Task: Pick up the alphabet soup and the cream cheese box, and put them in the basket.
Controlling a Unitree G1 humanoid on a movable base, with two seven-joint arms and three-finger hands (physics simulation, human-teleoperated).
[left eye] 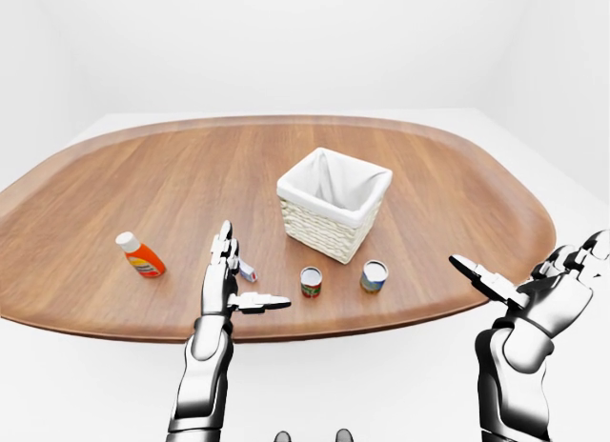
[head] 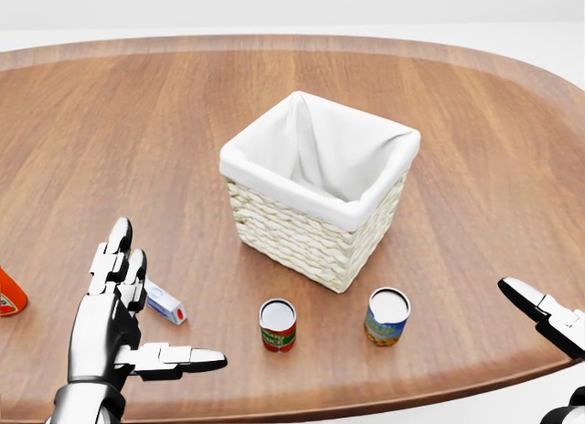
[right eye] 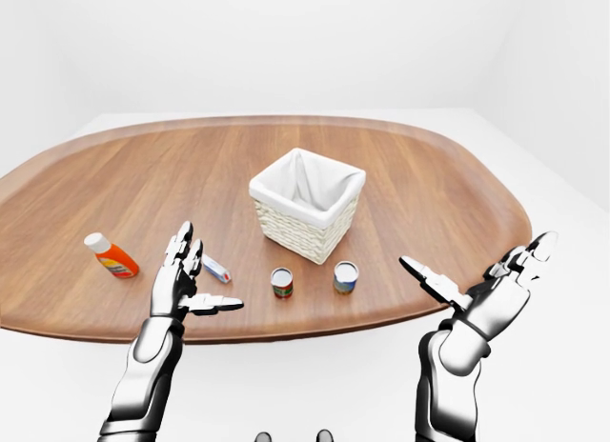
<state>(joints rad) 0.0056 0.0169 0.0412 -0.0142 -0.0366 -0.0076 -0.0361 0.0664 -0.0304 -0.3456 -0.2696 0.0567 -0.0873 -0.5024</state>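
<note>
1. Alphabet soup is probably the blue-and-yellow can standing upright on the table [head: 110, 132], near the 6 o'clock edge of the head view. A red-labelled can stands just beside it at 9 o'clock; the labels are too small to read, so which can is the soup is a judgement.

2. Both cans sit apart from the basket [head: 320, 200], which lies at about 12 o'clock from them, upright, white-lined and with nothing visible inside.

3. Cream cheese box [head: 164, 302] lies flat on the wood, its long axis running from about 10 o'clock to 4 o'clock in the head view. It sits just beside the left hand [head: 119, 325], at roughly 2 o'clock from the palm and partly hidden by the fingers [head: 117, 250].

4. Left hand is the nearer one to the box and to the red can. It is spread wide, fingers pointing to 12 o'clock, thumb out toward 3 o'clock, holding nothing; whether it touches the box I cannot tell.

5. Right hand [left eye: 543, 290] hangs off the table's near edge, also splayed and empty, well apart from the cans; the blue-and-yellow can is the closer to it, at about 10 o'clock.

6. An orange bottle [left eye: 141, 255] lies well off at 9 o'clock and plays no part.
</note>
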